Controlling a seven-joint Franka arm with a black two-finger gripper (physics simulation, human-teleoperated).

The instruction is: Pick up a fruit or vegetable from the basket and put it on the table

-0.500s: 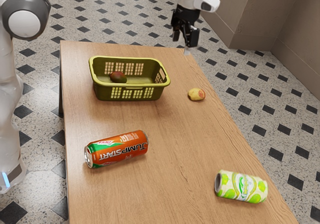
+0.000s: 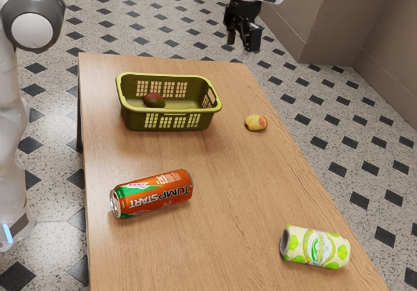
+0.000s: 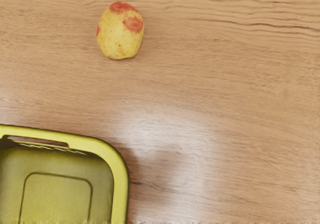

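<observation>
Exterior view: yellow, red-patched produce [image 2: 256, 123] lies on the table [image 2: 225, 174], near the basket [image 2: 171, 120].
The gripper [image 2: 240, 49] hangs raised, its fingers apart with nothing between them; a dark reddish fruit or vegetable [image 2: 154, 100] sits inside the basket, and two cans lie on their sides.

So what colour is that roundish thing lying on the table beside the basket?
Yellow with red patches, clearest in the wrist view.
</observation>
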